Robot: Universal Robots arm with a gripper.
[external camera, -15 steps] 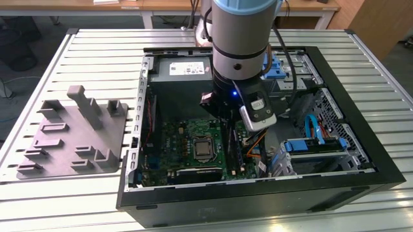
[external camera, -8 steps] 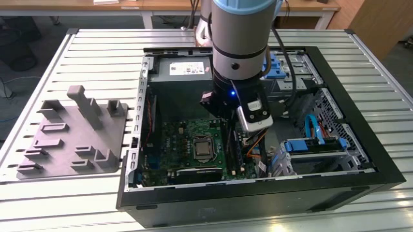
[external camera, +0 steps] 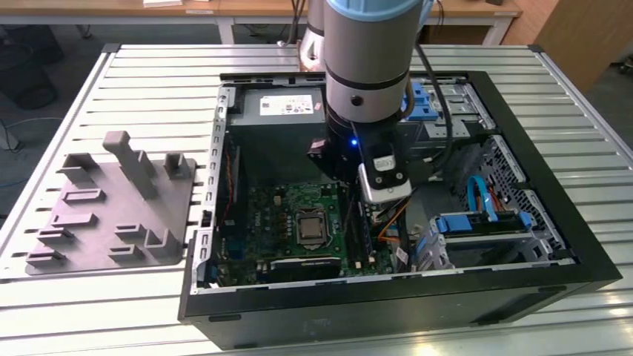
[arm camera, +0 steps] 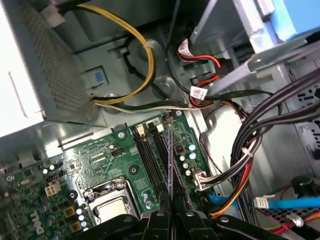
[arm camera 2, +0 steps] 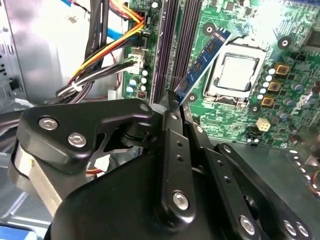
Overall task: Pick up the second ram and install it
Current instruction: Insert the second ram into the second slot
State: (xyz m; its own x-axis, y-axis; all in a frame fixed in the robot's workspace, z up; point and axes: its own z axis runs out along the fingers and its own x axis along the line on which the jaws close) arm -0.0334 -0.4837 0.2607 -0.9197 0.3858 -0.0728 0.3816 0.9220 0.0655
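While my end effector [arm camera 2: 177, 101] pinches the second ram [arm camera 2: 205, 57] by one end, it hangs over the memory slots [arm camera 2: 167, 45] inside the computer case [external camera: 396, 311]: pickup done, seating not yet, I judge.

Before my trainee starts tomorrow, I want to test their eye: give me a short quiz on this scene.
1. True or false: the end effector grips the second ram.
2. Where is the grey holder block? A) on the slatted table, at the exterior view's left of the computer case; B) inside that case; C) in the end effector.
3. In the first wrist view, what does the ram line up with?
Key: 1 true. 2 A. 3 the black memory slots.
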